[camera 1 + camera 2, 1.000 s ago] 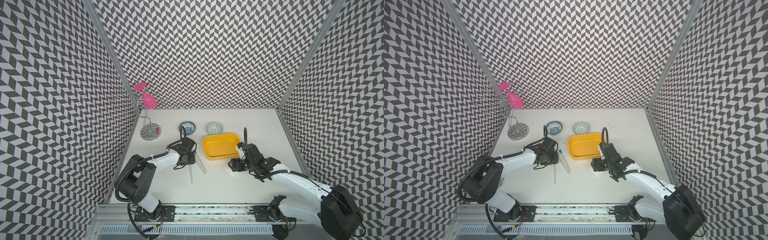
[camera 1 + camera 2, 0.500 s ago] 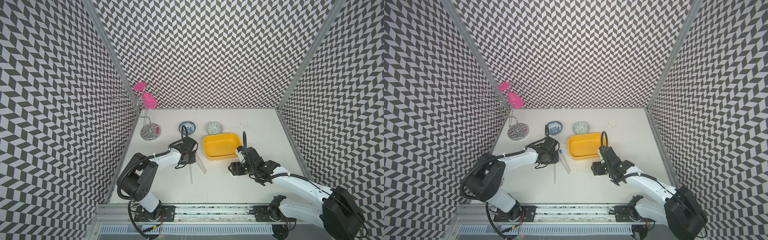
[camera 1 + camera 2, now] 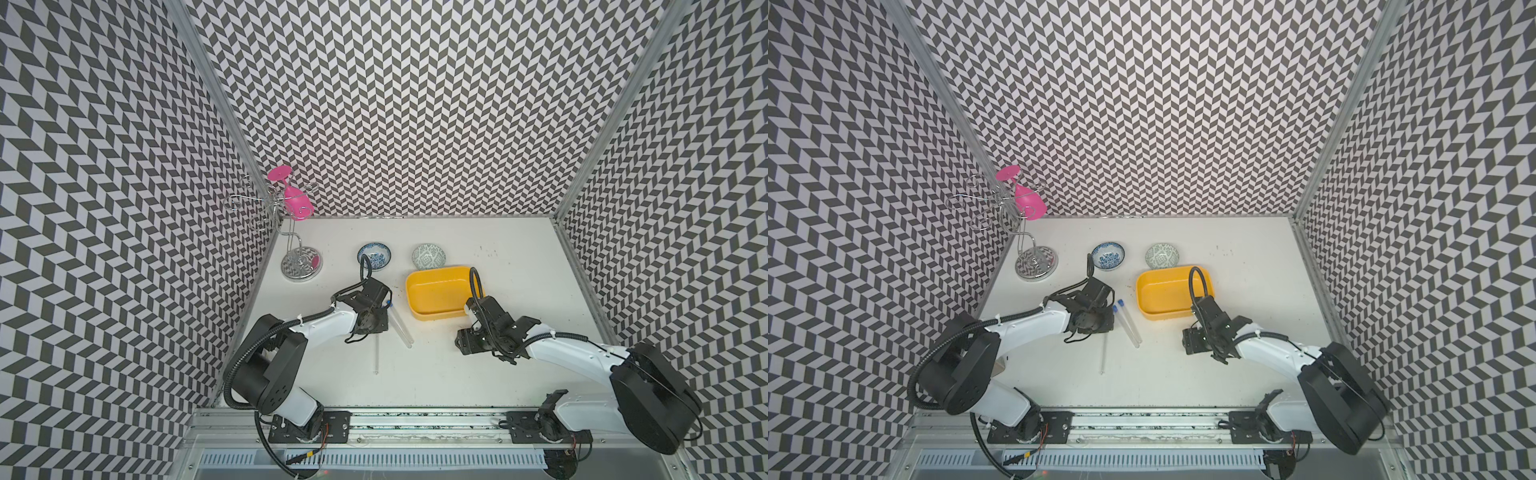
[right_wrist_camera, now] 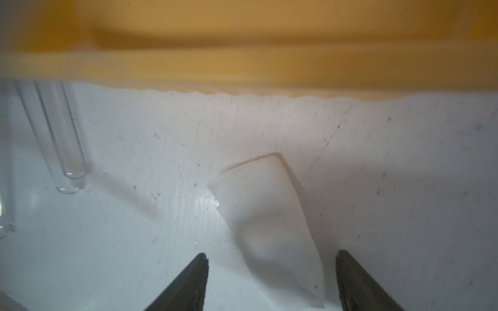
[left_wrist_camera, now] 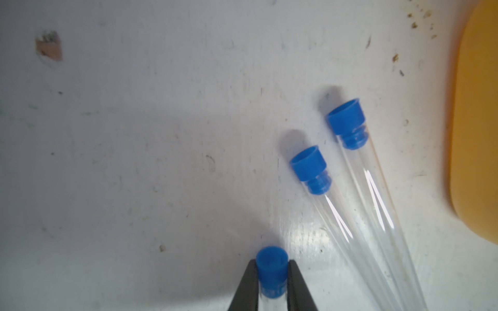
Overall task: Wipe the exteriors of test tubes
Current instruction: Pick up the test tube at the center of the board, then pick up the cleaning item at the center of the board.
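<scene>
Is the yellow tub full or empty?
Empty: the yellow tub shows only its bare floor in both top views.

We saw clear test tubes (image 5: 377,210) with blue caps (image 5: 308,164), a yellow tray (image 3: 450,292), a pink glass (image 3: 297,203), a blue-patterned bowl (image 3: 374,255), a white tissue (image 4: 269,215), and black-and-white chevron walls (image 3: 415,104) around a white desk (image 3: 498,382).

On the surface (image 3: 498,374) (image 3: 440,326), two test tubes (image 3: 401,328) lay side by side just left of the tub, and the third test tube (image 3: 376,353) lay left of those, its capped end pinched between the left fingers (image 5: 246,285). A tissue (image 4: 269,215) lay in front of the tub, between the right fingers (image 4: 188,282) with room on each side. Behind sat a left bowl (image 3: 374,255) and a right bowl (image 3: 429,255), with a stand (image 3: 301,266) in the back left corner.
</scene>
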Robot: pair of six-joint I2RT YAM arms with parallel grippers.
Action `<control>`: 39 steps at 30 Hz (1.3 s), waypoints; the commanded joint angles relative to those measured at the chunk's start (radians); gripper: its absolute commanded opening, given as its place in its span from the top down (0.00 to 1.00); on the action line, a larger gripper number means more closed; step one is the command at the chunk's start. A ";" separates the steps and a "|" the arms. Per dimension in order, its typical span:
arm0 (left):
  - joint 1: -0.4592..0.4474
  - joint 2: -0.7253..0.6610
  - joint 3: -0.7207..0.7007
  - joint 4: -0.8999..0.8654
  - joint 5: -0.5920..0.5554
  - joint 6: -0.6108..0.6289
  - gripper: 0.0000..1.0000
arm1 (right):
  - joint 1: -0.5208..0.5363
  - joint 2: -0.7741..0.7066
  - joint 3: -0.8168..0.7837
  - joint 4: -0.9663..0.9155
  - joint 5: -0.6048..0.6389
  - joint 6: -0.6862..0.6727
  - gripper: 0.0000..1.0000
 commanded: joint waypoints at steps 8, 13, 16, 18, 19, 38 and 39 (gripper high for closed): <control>0.006 -0.137 -0.009 -0.045 0.049 0.009 0.82 | 0.006 0.069 0.024 0.089 0.009 0.000 0.56; 0.013 -0.184 -0.015 -0.055 0.062 0.013 0.82 | 0.007 0.062 0.022 0.095 -0.023 0.005 0.72; 0.016 -0.199 -0.024 -0.058 0.066 0.014 0.82 | 0.007 0.042 0.024 0.087 -0.032 0.002 0.78; 0.020 -0.213 -0.031 -0.056 0.067 0.011 0.81 | 0.007 0.024 0.028 0.072 -0.040 -0.005 0.79; 0.022 -0.219 -0.035 -0.055 0.067 0.012 0.81 | 0.008 0.017 0.032 0.064 -0.040 -0.007 0.79; 0.078 -0.280 -0.045 -0.076 0.078 0.021 0.82 | 0.142 0.094 0.184 -0.092 0.084 0.046 0.56; 0.080 -0.280 -0.046 -0.077 0.078 0.021 0.82 | 0.145 0.109 0.187 -0.085 0.090 0.051 0.59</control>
